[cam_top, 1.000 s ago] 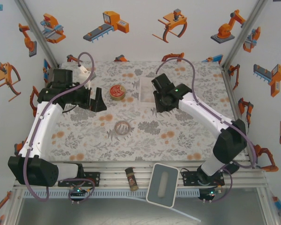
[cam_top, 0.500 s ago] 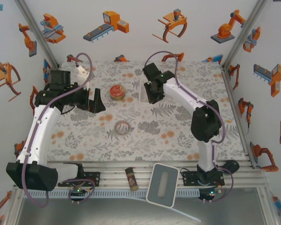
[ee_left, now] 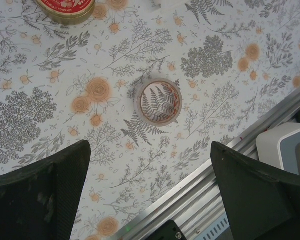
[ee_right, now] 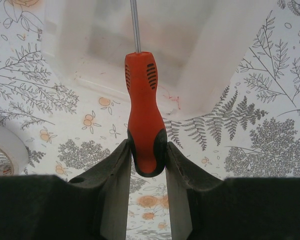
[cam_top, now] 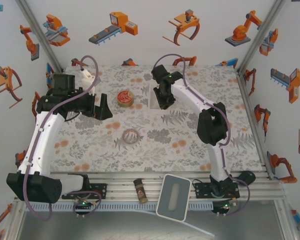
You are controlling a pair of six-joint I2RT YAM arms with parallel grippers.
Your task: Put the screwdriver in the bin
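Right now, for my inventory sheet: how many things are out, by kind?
screwdriver: 1
bin: 1
round tin: 1
tape roll: 1
spice bottle: 1
slotted pad: 1
Total: 6

A tape ring (ee_left: pixel 158 101) lies on floral cloth (ee_left: pixel 215 65) beyond the left pincer (ee_left: pixel 150 150), fingers (ee_left: pixel 40 190) spread (red tin (ee_left: pixel 65 6) top-left).

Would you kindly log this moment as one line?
right gripper: shut on screwdriver | position: at bin | left gripper: open
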